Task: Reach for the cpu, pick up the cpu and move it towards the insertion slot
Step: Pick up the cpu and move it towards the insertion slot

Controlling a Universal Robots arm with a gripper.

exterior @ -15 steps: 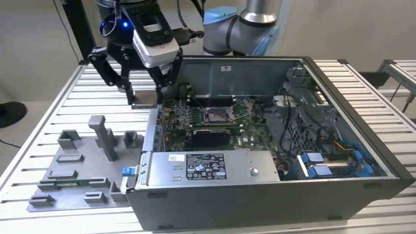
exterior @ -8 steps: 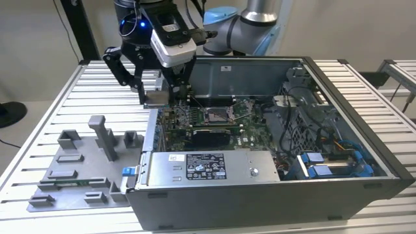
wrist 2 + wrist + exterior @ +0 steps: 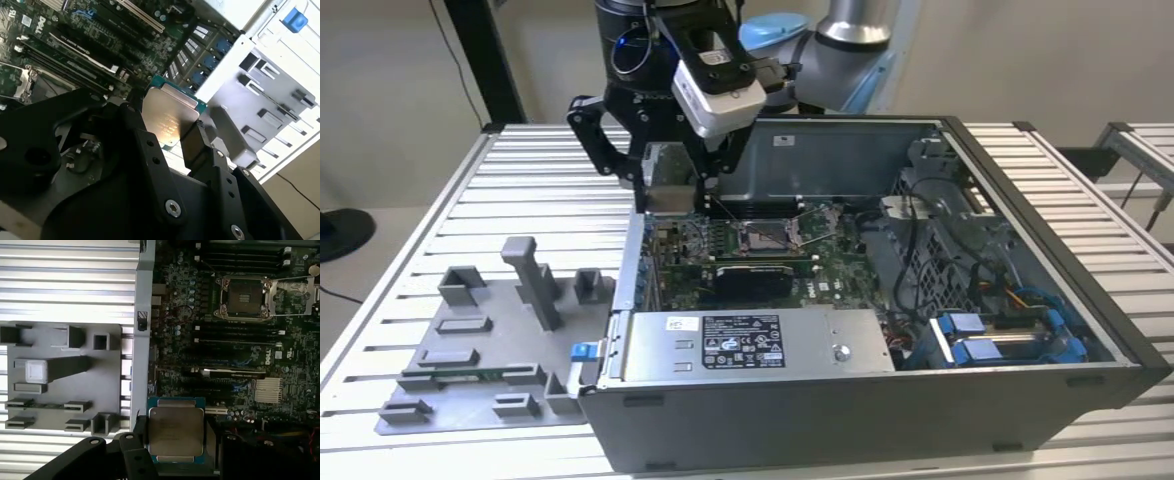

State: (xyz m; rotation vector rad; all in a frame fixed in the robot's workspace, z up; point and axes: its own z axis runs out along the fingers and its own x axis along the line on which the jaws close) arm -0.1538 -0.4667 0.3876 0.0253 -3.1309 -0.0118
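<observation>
My gripper (image 3: 672, 186) hangs above the open computer case's wall on the exterior view's left, shut on the cpu (image 3: 670, 197). The cpu is a small flat square chip with a silvery top and a green rim, seen in both wrist views (image 3: 176, 430) (image 3: 167, 117) clamped between the black fingers (image 3: 139, 437). The insertion slot (image 3: 765, 237) is a silver-framed square socket with a dark centre on the green motherboard, lower and toward the exterior view's right of the gripper. In the first wrist view the insertion slot (image 3: 243, 296) lies open, with its frame plate swung aside.
A grey plastic fixture (image 3: 480, 345) lies on the slatted metal table (image 3: 414, 230) beside the case. A grey metal box with a white label (image 3: 747, 345) fills the case's front. Cables and blue-tabbed drive parts (image 3: 987, 335) crowd the case's right side.
</observation>
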